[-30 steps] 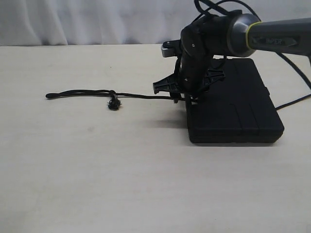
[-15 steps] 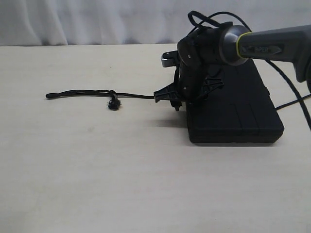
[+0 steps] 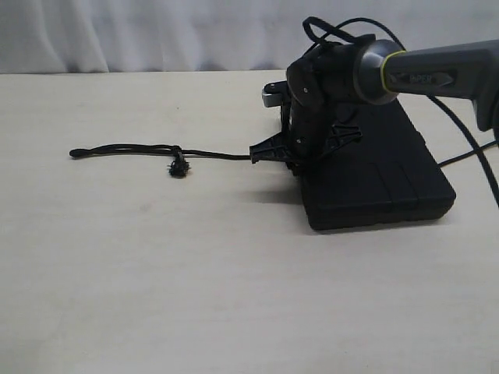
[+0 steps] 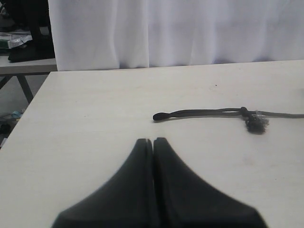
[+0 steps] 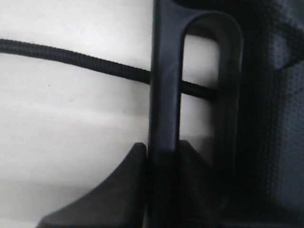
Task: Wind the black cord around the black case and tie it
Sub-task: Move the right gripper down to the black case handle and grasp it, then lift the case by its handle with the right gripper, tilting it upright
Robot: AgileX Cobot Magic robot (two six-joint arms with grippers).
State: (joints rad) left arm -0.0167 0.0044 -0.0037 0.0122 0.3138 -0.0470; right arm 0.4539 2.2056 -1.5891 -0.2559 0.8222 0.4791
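Observation:
The black case (image 3: 382, 179) lies flat at the right of the table, its handle end facing left. My right gripper (image 3: 295, 160) points down at that end and is shut on the handle's outer bar (image 5: 164, 95), one finger on each side. The black cord (image 3: 125, 149) runs left from the handle across the table, with a doubled loop end and a frayed knot (image 3: 178, 167). In the right wrist view the cord (image 5: 71, 59) passes under the handle bar into the slot. My left gripper (image 4: 153, 140) is shut and empty, short of the cord's loop end (image 4: 204, 113).
A white curtain (image 3: 156, 31) hangs behind the table's far edge. The right arm's cables (image 3: 468, 148) trail over the table beside the case. In the left wrist view the table's side edge (image 4: 28, 111) and some clutter beyond it show.
My right gripper has closed from half open onto the case's handle bar. The case has turned slightly, and the cord has slid a little to the left.

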